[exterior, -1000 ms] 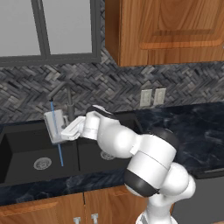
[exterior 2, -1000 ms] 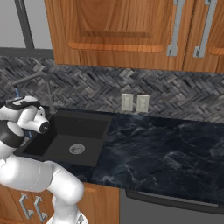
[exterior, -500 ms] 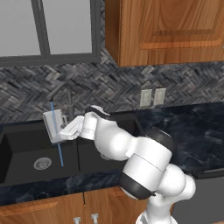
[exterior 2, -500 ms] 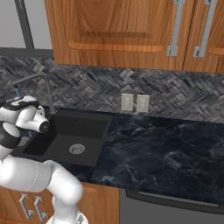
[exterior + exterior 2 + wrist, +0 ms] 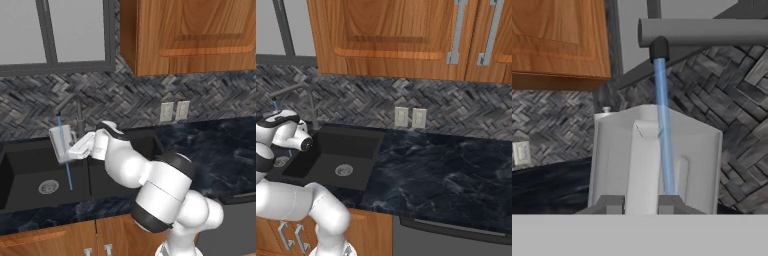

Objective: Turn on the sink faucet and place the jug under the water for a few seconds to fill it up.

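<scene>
The jug (image 5: 59, 143), clear and whitish, hangs upright over the left basin of the black sink (image 5: 20, 165). My gripper (image 5: 75, 148) is shut on its side handle, reaching in from the right. The dark grey sink faucet (image 5: 76, 106) stands behind, its spout angled left over the jug. The water (image 5: 64, 155) falls as a thin blue line from the spout, through the jug, down to the basin near the drain (image 5: 48, 187). In the hand view the jug (image 5: 617, 160) sits right at my gripper (image 5: 643, 204), and the water (image 5: 663, 130) drops from the spout (image 5: 712, 32) into it.
The right basin (image 5: 348, 150) with its drain (image 5: 344, 170) lies beside my arm. Two wall outlets (image 5: 409, 117) sit on the herringbone backsplash. Dark marble counter (image 5: 446, 175) stretches right. Wooden cabinets (image 5: 190, 35) and a window (image 5: 55, 35) hang above.
The jug and hand hold still under the stream; only the arm's elbow has shifted slightly.
</scene>
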{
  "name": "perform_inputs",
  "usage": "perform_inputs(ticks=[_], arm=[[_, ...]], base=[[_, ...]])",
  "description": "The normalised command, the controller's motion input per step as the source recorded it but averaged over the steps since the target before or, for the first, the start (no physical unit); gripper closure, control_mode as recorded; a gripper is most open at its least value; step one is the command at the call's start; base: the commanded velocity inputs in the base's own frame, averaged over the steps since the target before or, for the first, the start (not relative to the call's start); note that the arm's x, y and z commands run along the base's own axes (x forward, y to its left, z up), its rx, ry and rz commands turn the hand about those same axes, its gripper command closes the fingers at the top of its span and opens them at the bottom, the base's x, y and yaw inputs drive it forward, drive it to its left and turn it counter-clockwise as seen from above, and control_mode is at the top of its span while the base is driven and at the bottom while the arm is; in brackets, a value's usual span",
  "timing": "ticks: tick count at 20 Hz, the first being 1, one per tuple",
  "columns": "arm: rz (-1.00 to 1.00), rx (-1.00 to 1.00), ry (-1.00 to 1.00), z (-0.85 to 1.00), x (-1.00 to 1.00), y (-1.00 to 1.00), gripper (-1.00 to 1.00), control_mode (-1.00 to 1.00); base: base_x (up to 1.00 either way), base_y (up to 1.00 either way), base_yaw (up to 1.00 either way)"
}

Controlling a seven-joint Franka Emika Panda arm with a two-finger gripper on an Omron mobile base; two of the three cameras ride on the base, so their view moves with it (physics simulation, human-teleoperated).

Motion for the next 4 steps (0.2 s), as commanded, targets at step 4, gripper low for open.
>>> perform_inputs(ticks=[4], arm=[[0.00,0.00,0.00,0.00,0.18,0.00,1.00,-1.00]], base=[[0.00,0.00,0.00]])
